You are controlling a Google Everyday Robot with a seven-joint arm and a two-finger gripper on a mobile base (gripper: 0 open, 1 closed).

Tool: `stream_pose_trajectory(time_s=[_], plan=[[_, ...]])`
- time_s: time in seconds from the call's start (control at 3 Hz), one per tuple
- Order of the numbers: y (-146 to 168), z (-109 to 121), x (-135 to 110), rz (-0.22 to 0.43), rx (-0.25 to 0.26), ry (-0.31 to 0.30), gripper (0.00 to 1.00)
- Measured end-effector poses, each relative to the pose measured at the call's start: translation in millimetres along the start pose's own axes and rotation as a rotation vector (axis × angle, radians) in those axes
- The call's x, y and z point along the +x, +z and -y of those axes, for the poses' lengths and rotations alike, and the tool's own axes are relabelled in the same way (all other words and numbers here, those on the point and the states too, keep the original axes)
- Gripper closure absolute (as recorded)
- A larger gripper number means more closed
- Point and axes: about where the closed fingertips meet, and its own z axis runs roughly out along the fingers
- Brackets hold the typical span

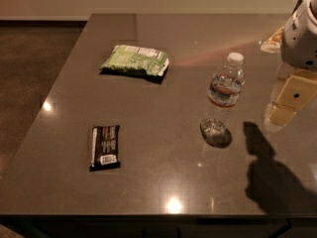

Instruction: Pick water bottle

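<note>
The water bottle [224, 95] is a small clear ribbed bottle with a white cap and a blue, white and red label band. It stands upright on the dark grey table [163, 172], right of centre. My gripper [286, 108] hangs from the white arm [301, 33] at the right edge of the view. It is to the right of the bottle, at about bottle-top height, and apart from it. It holds nothing that I can see.
A green snack bag [135, 61] lies at the back left of the bottle. A black bar wrapper [104, 146] lies at the front left. My gripper's other finger shows at the far right behind the arm. The arm's shadow [275, 175] falls front right.
</note>
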Motion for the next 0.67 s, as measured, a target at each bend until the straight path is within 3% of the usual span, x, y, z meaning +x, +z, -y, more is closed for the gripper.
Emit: stream_pose_trajectory(time_s=[0.33, 0.67], plan=[[-0.3, 0.8, -1.8, 0.013, 0.0, 0.001, 0.0], [-0.8, 5.8, -13.0, 0.105, -0.01, 0.011, 0.0]])
